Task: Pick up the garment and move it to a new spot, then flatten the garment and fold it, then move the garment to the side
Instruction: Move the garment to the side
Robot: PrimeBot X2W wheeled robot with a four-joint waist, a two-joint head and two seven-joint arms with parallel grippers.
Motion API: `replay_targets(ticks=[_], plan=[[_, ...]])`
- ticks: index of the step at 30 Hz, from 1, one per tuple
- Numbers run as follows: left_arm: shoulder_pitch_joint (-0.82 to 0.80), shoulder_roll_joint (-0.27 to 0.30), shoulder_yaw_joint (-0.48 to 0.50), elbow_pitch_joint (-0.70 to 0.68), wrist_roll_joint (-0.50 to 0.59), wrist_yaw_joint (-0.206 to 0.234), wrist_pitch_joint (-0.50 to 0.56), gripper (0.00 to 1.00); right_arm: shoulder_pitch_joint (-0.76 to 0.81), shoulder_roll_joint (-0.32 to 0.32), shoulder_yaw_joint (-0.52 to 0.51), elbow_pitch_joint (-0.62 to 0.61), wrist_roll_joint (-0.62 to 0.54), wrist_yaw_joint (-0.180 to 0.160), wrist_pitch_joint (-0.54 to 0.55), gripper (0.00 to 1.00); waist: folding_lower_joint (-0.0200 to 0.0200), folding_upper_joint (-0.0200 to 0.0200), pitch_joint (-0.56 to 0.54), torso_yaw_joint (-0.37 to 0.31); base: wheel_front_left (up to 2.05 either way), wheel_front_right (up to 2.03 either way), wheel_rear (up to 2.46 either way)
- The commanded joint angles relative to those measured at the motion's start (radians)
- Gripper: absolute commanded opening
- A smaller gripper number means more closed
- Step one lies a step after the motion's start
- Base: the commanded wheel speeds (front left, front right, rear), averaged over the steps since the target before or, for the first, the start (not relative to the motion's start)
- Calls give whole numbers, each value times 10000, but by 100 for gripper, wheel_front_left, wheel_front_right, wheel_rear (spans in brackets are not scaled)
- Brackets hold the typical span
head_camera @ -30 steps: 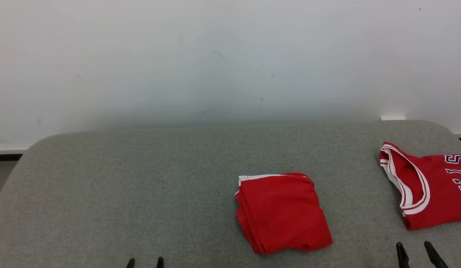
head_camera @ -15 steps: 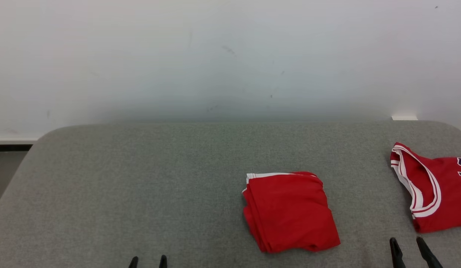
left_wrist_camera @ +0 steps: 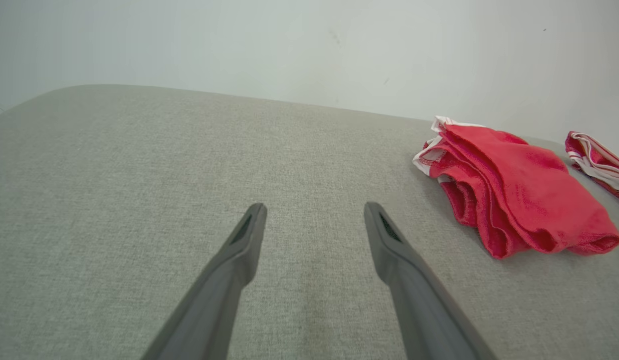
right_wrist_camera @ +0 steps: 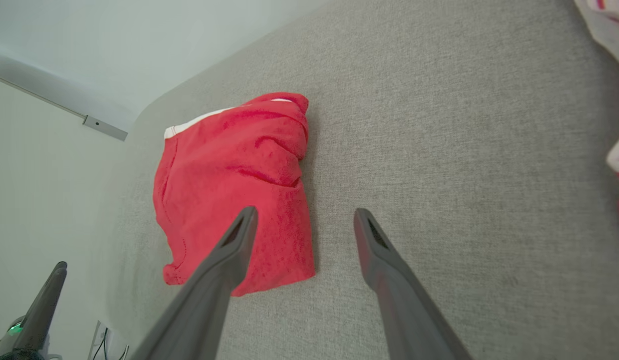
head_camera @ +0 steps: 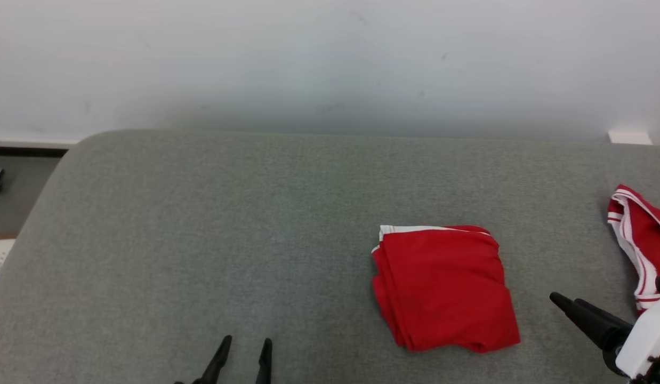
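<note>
The folded red garment (head_camera: pixel 444 290) lies flat on the grey padded surface (head_camera: pixel 202 240), right of the middle and closer to the near edge than the far one. It is a thick, roughly square stack. A strip of white trim shows along the side that faces the far edge, and the layered folds show down its left side. Nothing of mine touches it.

My right gripper (head_camera: pixel 567 301) sits just to the garment's right, near the surface's near right corner, with its fingers angled toward the cloth. The jaws are spread wide and hold nothing. In my right wrist view one finger (right_wrist_camera: pixel 229 250) crosses in front of the garment's near corner, but the head view shows a strip of bare grey between us.

My left gripper (head_camera: pixel 246 341) is at the near edge, well to the garment's left, over bare fabric. It too is spread wide and empty.

A second red garment with white and red striped trim (head_camera: pixel 639 240) lies at the right edge, apart from the folded one. A pale wall (head_camera: pixel 308 64) rises beyond the far edge.
</note>
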Motion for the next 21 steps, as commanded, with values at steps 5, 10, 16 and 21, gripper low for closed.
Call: replay_targets(ticks=[5, 10, 16, 21], plan=[[-293, 36, -387, 178, -196, 148, 3, 100, -1116, 115, -88, 960, 1055, -19, 1153, 100, -1, -1, 567, 823, 0, 0, 0], [-473, 38, -638, 178, -306, 320, 3, 100, -1663, 127, 101, 1627, 1245, -19, 1719, 100, -1, -1, 875, 1300, 0, 0, 0], [-609, 38, -640, 168, -347, 438, 3, 100, -1917, 289, 284, 1866, 1419, -19, 1884, 100, -1, -1, 1103, 1590, 0, 0, 0], [-694, 38, -692, 200, -364, 491, 3, 100, -2117, 639, 505, 1893, 1552, -19, 1834, 100, -1, -1, 1199, 1628, 0, 0, 0]])
